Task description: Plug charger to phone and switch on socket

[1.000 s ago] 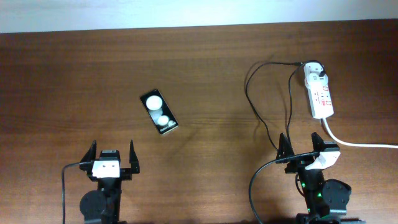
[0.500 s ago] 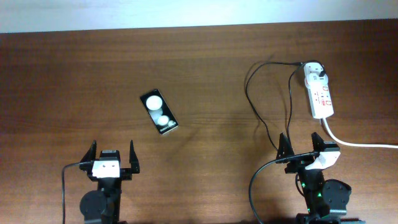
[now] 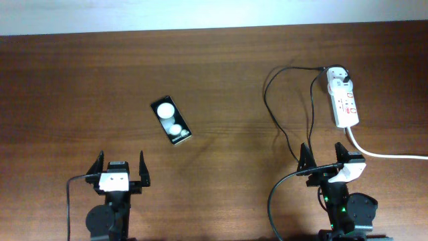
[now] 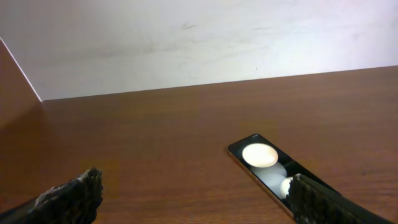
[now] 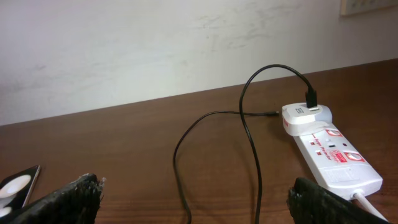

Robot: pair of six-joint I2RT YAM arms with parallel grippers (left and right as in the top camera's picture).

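Entry: both arms parked, nothing in hand.

Left gripper [image 3: 121, 159]: fingers spread wide, empty. Right gripper [image 3: 321, 152]: the same, spread and empty, on the near side of the socket [image 3: 344, 100].

All places taken from the socket:
- Its thick white cord [image 3: 388, 154] leaves the near end and runs off to the right.
- A white adapter [image 5: 305, 117] sits in its far end, with the charger's plug head in the top.
- The charger [image 3: 265, 97] loops off to the left of the socket and back toward my right gripper. A small tip seems to lie just left of the adapter, but it is too small to be sure.
- The phone [image 3: 171, 121] lies well to the left, a little nearer me, flat on the table [image 3: 80, 80], face up and skewed.

Handling, my judgement:
- The cable is light and limp, so it will sag and drag its loops. I should take it by the stiff moulded head behind the tip, not by the cord.
- The phone is light and has a glossy face, so it will likely skate on the wood when pushed. The left gripper should brace it across the long edges.
- The red switches are small, so one fingertip should do.
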